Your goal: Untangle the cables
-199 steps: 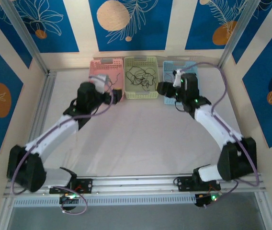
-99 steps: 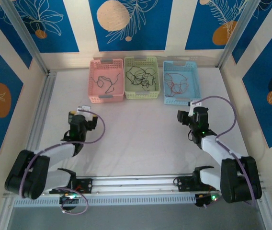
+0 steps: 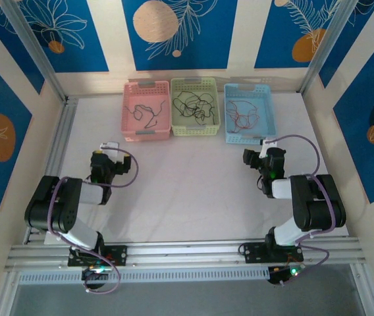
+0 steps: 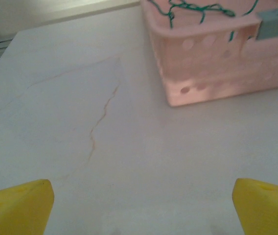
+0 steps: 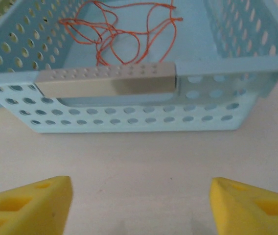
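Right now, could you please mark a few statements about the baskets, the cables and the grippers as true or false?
1. The blue basket holds an orange-red cable. True.
2. The left gripper grips a cable. False: it is open and empty.
3. The pink basket holds a dark green cable. True.
4. The yellow-green basket stands empty. False: black cables lie in it.
5. The right gripper is shut. False: its jaws stand open.

You see three baskets (one pink basket (image 3: pixel 134 136), one green basket (image 3: pixel 195 131), one blue basket (image 3: pixel 249 138)), three bunches of cables (one dark green bunch (image 3: pixel 147 113), one black bunch (image 3: pixel 193 105), one orange-red bunch (image 3: pixel 243 117), strands too fine to count), two arms (left arm (image 3: pixel 58 207), right arm (image 3: pixel 312 201)) and two grippers (left gripper (image 4: pixel 141 205), right gripper (image 5: pixel 141 203)).
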You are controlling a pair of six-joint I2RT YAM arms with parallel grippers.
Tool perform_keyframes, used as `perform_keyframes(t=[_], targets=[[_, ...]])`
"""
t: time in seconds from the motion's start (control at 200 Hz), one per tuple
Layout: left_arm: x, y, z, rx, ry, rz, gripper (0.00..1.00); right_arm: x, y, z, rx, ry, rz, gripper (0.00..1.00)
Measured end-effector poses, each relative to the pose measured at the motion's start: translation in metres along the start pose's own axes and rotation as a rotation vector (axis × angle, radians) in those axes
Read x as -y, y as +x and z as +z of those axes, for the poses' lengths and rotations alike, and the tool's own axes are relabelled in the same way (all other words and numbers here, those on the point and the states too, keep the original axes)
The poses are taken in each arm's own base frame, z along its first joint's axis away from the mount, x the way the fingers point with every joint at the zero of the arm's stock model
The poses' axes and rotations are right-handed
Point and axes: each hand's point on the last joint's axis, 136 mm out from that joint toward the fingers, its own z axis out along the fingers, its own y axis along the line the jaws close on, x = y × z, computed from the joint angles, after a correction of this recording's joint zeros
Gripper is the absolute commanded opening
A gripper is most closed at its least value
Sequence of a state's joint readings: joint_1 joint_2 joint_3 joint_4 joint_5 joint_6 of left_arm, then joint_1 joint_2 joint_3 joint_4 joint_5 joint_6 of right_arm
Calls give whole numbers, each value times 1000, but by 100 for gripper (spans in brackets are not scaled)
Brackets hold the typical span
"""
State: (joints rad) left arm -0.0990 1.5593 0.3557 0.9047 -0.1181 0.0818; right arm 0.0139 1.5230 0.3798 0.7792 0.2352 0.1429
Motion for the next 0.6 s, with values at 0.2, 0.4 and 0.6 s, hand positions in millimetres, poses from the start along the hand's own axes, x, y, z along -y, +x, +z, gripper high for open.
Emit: perform_keyframes(t=[0.2, 0.4, 0.6], targets=[[1, -4, 1, 11, 14, -9, 100, -2, -5, 0, 22, -8, -4, 99], [1, -4, 1, 12, 18, -9, 100, -3, -5, 0, 21, -11, -5, 99], [2, -5, 1, 12, 24, -9, 100, -3, -5, 0, 21, -11, -5, 99]])
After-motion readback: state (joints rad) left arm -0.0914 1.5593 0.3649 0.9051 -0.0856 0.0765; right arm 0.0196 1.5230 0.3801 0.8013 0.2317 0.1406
